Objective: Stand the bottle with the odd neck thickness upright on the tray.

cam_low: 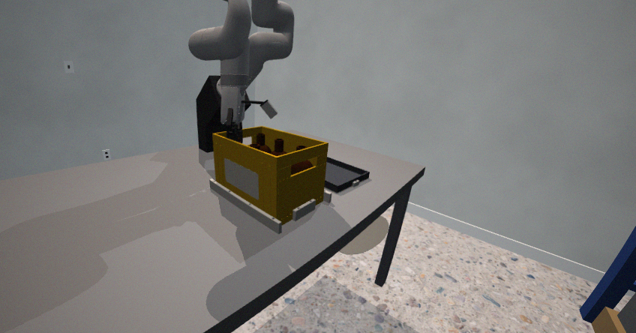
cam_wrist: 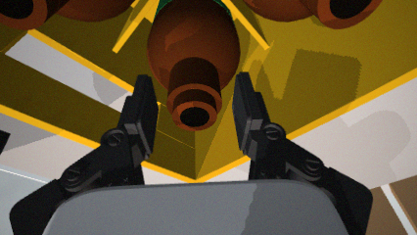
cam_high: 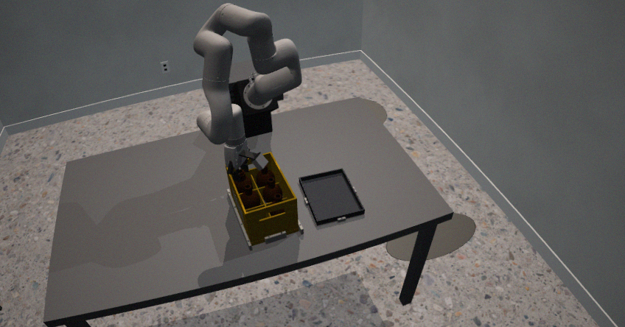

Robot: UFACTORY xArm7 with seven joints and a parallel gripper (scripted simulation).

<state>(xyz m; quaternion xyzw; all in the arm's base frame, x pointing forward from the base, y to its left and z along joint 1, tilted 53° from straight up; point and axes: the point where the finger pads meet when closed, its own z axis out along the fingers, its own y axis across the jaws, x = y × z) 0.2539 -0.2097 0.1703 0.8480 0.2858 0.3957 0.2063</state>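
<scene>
A yellow crate (cam_high: 261, 195) stands on the table and holds several brown bottles. My gripper (cam_wrist: 194, 90) reaches down into the crate's far left corner cell (cam_high: 239, 169). Its two fingers straddle the neck of the brown bottle (cam_wrist: 193, 64) there, just below the mouth. A small gap shows between the neck and each finger, so the gripper is open. The bottle stands in its cell. The black tray (cam_high: 331, 196) lies empty to the right of the crate. In the exterior view the gripper (cam_low: 232, 129) dips behind the crate's (cam_low: 270, 169) far rim.
Other brown bottles (cam_high: 265, 175) stand in the neighbouring cells, with necks well clear of my fingers. Yellow dividers separate the cells. Grey stops (cam_low: 303, 209) hold the crate's base. The arm's black base (cam_high: 254, 109) is behind the crate. The tray (cam_low: 346, 174) lies near the table's right edge.
</scene>
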